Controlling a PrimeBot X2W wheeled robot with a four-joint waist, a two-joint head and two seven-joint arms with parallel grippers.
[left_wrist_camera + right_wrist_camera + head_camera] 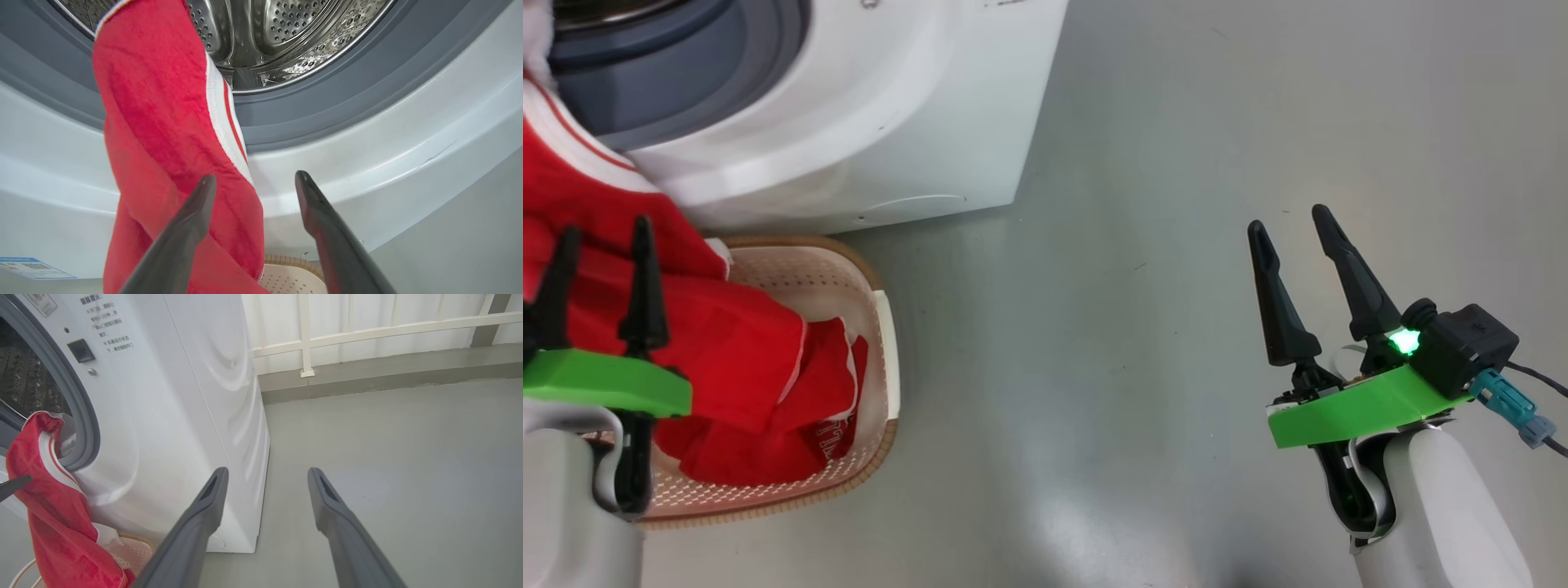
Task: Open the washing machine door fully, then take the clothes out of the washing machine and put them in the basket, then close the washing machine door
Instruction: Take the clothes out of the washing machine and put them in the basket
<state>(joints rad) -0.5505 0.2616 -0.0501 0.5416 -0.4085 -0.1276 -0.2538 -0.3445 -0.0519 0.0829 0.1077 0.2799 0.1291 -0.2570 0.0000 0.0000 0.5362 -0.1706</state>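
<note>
Red clothes [727, 351] carry white lettering — unreadable — in the basket [889, 351].

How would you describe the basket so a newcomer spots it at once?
Find the big white washing machine; on the grey floor just before it sits the basket. Red clothes drape into it. Its perforated cream walls and brown woven-look rim set it apart from the smooth machine.

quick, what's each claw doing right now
left claw: open, gripping nothing, red clothes right beside it
right claw: open, empty
</note>
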